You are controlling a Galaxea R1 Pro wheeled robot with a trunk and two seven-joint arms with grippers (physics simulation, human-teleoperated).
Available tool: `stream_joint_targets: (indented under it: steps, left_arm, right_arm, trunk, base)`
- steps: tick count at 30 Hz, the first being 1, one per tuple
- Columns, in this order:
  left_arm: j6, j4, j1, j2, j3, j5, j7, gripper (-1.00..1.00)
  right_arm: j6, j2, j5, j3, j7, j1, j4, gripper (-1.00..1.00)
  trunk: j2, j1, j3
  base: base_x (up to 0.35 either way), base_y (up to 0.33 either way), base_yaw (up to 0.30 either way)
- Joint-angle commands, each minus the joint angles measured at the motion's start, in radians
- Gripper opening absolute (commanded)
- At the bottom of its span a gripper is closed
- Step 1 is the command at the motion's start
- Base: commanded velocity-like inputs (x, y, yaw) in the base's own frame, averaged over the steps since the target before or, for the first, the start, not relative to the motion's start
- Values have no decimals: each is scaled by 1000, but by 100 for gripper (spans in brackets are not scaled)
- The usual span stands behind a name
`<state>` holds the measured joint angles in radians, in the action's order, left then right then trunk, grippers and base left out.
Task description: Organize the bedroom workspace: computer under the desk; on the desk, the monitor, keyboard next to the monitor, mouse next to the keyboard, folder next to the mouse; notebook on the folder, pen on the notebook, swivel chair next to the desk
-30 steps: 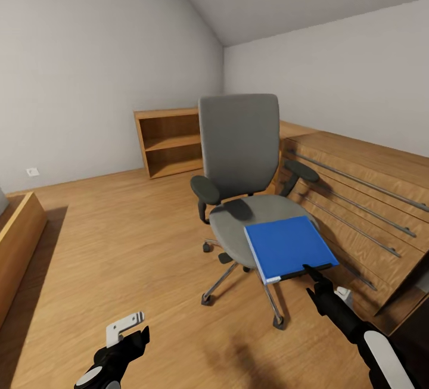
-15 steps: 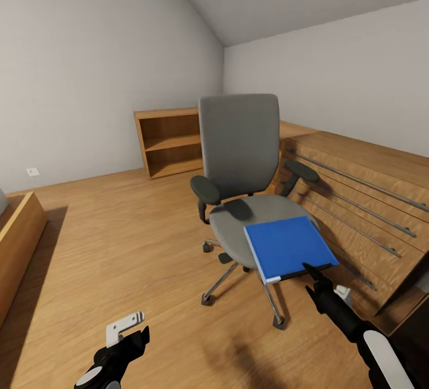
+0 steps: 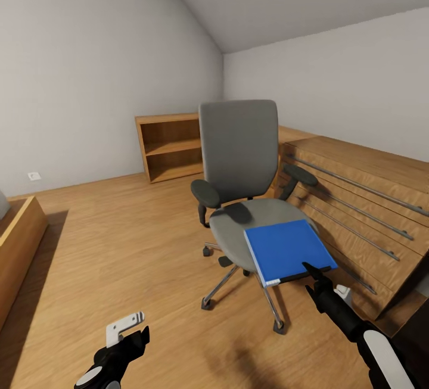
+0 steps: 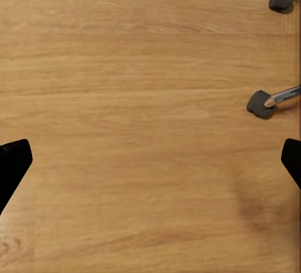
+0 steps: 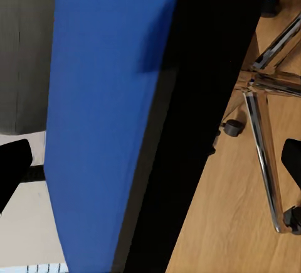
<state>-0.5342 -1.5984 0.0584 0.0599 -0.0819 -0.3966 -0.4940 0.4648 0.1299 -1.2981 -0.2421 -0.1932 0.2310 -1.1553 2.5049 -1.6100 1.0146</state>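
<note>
The grey swivel chair (image 3: 238, 145) stands mid-room on the wooden floor, its seat facing me. The blue folder (image 3: 286, 249) lies on the seat's front right part and overhangs its edge. My right gripper (image 3: 313, 270) is at the folder's near edge. In the right wrist view the folder (image 5: 106, 116) sits edge-on between the spread fingers of the open right gripper (image 5: 150, 163), with the chair's metal base (image 5: 263, 141) behind it. My left gripper (image 3: 128, 329) hangs low over bare floor, open and empty (image 4: 150, 163), close to two chair casters (image 4: 260, 105).
A light wooden chest of drawers (image 3: 357, 198) runs along the right, close behind the chair. An open wooden bookshelf (image 3: 170, 148) stands against the far wall. A low wooden piece (image 3: 18, 240) sits at the left edge. Open floor lies left of the chair.
The whole view has shifted slightly, so the camera moved. The chair, the folder and both grippers keep their places relative to one another.
</note>
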Motion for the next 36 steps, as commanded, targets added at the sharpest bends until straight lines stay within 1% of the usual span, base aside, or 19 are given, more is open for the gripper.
stream_joint_targets:
  steps: [1,19,27,36]
  left_arm:
    - [-1,-2,0,0,-1,-10,-9,100]
    - [0,-2,0,0,-1,-10,-9,100]
    - [0,-2,0,0,-1,-10,-9,100]
    - [0,-2,0,0,-1,-10,-9,100]
  right_arm:
    - [6,0,-4,-2,-1,0,0,100]
    - [6,0,-3,-2,-2,1,0,100]
    - [6,0,-2,-2,-2,0,0,100]
    - [6,0,-1,-2,-2,1,1,100]
  trunk:
    - [0,0,1]
    - [0,0,1]
    - [0,0,1]
    - [0,0,1]
  base:
    - [0,0,0]
    - [2,0,0]
    - [78,0,0]
    - [19,0,0]
